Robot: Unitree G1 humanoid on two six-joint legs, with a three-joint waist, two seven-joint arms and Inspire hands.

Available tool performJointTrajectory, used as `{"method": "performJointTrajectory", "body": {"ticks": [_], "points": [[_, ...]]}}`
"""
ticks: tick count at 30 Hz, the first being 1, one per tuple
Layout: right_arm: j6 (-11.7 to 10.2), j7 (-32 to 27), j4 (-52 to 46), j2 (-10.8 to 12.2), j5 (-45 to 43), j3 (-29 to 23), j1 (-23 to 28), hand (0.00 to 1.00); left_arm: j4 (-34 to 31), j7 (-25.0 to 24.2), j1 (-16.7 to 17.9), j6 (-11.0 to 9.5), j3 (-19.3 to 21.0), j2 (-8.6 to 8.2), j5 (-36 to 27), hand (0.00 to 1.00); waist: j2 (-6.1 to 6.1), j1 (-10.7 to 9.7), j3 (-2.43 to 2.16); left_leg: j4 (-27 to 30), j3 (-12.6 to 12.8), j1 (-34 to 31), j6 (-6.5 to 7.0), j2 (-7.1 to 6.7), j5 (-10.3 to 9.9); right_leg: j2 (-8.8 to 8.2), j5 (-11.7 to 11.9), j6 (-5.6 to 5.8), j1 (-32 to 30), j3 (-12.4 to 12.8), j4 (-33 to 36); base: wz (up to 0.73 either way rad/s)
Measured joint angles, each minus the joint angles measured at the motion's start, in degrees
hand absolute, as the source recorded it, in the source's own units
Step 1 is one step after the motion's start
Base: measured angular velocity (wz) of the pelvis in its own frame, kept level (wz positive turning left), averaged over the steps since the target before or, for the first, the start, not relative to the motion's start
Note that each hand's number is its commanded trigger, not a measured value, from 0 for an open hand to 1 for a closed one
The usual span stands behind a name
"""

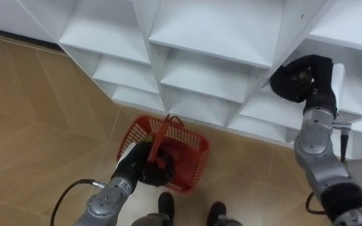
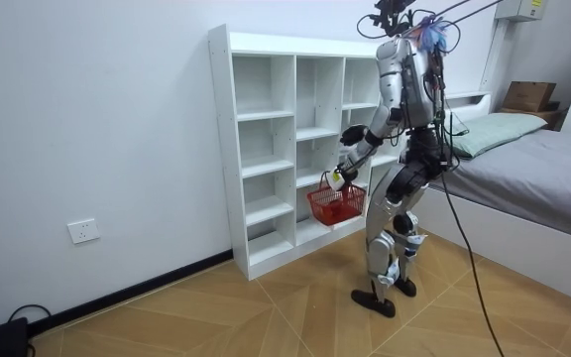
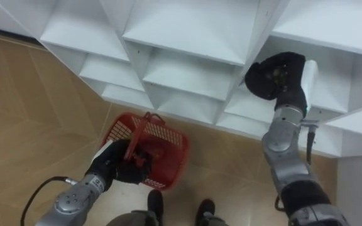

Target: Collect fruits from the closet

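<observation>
A red plastic basket (image 1: pixel 190 154) hangs low in front of the white closet (image 1: pixel 212 75), about knee-high above the wooden floor. My left hand (image 1: pixel 138 166) is shut on its red handle. Something small and yellow-green lies inside the basket near its left rim. My right hand (image 1: pixel 300 78) is raised into a compartment at the right of the closet, seen from its thumb side. Its fingers are curled, with something greenish between them. In the room view I stand upright, close to the closet (image 2: pixel 266 149), with the basket (image 2: pixel 335 203) held before a lower compartment.
The closet's other open compartments (image 3: pixel 187 28) look bare and white. Wooden floor (image 1: pixel 43 125) spreads to the left. In the room view a bed (image 2: pixel 543 169) stands behind me at that view's right, and a wall socket (image 2: pixel 84 231) sits low at its left.
</observation>
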Motion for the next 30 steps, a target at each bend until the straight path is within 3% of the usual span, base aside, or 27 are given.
{"method": "performJointTrajectory", "body": {"ticks": [1,5,12,23,30], "points": [[-0.1,0.4,-0.1,0.4,-0.3,0.9,0.8,1.0,0.0,0.3,0.0,0.0,0.3,-0.81,0.0,1.0,0.53,-0.2,-0.33,-0.1,0.0,0.5,-0.01,0.01,0.0,0.02,0.1,-0.02,0.4,0.0,-0.1,-0.08],[-0.1,1.1,-0.5,1.8,-0.3,3.5,2.1,1.0,0.0,0.3,0.0,-0.1,0.3,-2.05,0.0,1.0,1.22,-0.4,-0.9,-0.9,0.3,2.7,-0.14,-0.06,0.1,0.12,0.1,-0.01,2.0,0.7,-0.2,-0.08],[-0.2,1.8,-4.5,3.4,-4.7,5.6,5.2,1.0,0.0,0.2,0.0,-0.1,0.4,-2.37,0.0,1.0,1.25,-1.6,-0.92,-0.4,0.1,3.2,-0.19,0.16,0.1,0.42,0.2,-0.11,2.8,0.8,-0.2,0.0],[-1.3,5.0,-8.6,4.8,-4.9,6.1,7.5,1.0,-0.1,0.2,0.0,-0.1,1.0,-3.52,0.0,1.0,1.37,-1.4,-0.99,-0.4,0.2,3.1,-0.25,0.31,0.2,0.82,0.3,-0.07,2.8,1.3,-0.4,0.0],[-1.3,8.5,-10.9,5.6,-5.3,8.9,11.5,1.0,-1.9,0.3,0.9,-0.2,1.0,-3.87,0.0,1.0,1.98,-1.4,-1.41,-0.8,0.3,3.0,-0.25,0.31,0.1,0.92,0.5,0.02,2.7,1.3,-1.0,0.0]]}}
